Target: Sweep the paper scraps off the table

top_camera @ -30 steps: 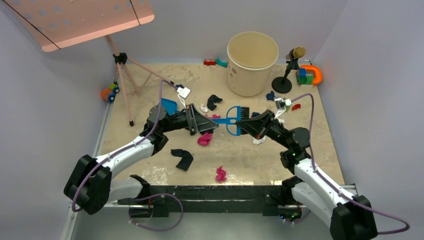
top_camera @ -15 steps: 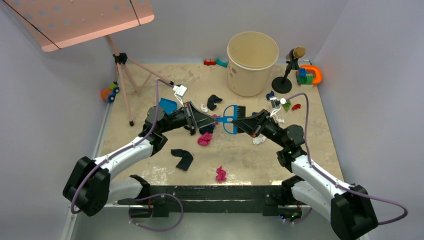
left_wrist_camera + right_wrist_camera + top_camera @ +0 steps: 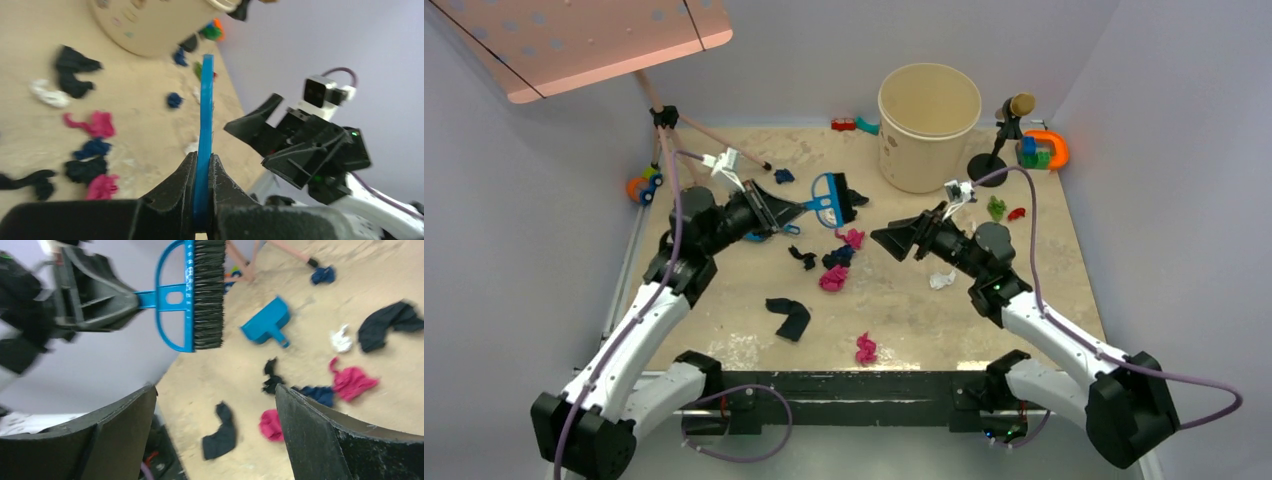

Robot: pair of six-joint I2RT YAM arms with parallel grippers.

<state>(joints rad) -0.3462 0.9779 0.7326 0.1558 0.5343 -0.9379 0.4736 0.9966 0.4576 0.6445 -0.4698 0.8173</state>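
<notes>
Blue plastic brush (image 3: 200, 295): 1 item. Handle clamped flat between the fingers of the left pincer (image 3: 202, 162). Held in the air over the far left part of the worktop (image 3: 924, 320), black bristles turned away from that pincer.

Black right pincer (image 3: 215, 395): jaws spread wide, nothing between them. Poised above the middle of the worktop, pointing at the brush, well apart from it.

Crumpled paper scraps (image 3: 832, 278): all lying on the worktop.
- 3 magenta wads run from the centre toward the near edge.
- A larger black piece lies left of them.
- Smaller black and dark blue wads sit between the 2 pincers.
- 1 black piece lies by the brush head in the top view.
- 1 white wad rests beside the right arm.
- 1 green and 1 red scrap lie near the right edge.

Blue dustpan (image 3: 265, 322): flat on the worktop at the left, partly hidden under the left arm in the top view.

Beige tub (image 3: 924, 160): upright at the far centre, mouth open.

Coloured toys (image 3: 1039, 150): far right corner, with others along the far edge and the left edge.
</notes>
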